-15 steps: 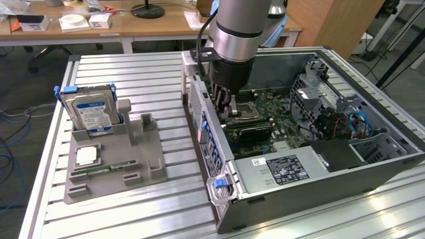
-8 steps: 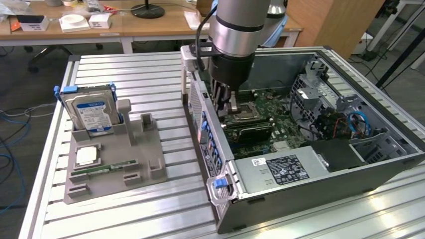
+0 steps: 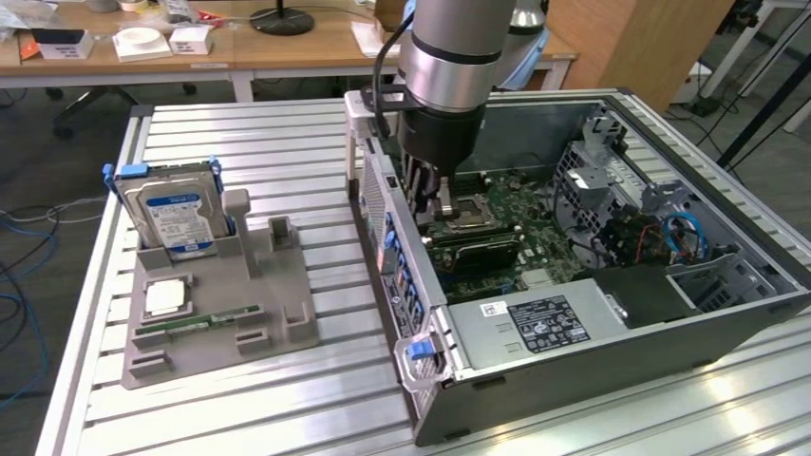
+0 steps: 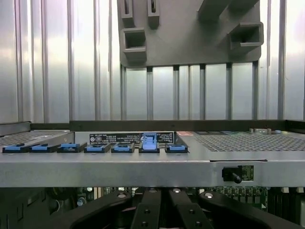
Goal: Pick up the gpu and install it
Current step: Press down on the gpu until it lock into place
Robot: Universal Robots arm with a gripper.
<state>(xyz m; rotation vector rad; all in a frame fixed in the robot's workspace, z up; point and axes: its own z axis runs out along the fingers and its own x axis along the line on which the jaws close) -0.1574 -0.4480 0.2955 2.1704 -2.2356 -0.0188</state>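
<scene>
the end effector (image 3: 438,199), pressed together, sits inside the computer case (image 3: 709,328) over the motherboard (image 3: 500,223).

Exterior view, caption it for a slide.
Shut gripper lowered inside open computer case, over the motherboard.

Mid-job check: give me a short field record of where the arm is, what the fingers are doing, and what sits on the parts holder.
arm position: gripper lowered inside the open computer case, over the motherboard
fingers: shut
gpu: cannot make out a card between the fingers
parts holder: grey holder on the slatted table, at the exterior view's left of the case
holder contents: hard drive standing upright with blue handles; green memory stick lying flat
case edge: row of blue slot clips, one raised
</scene>
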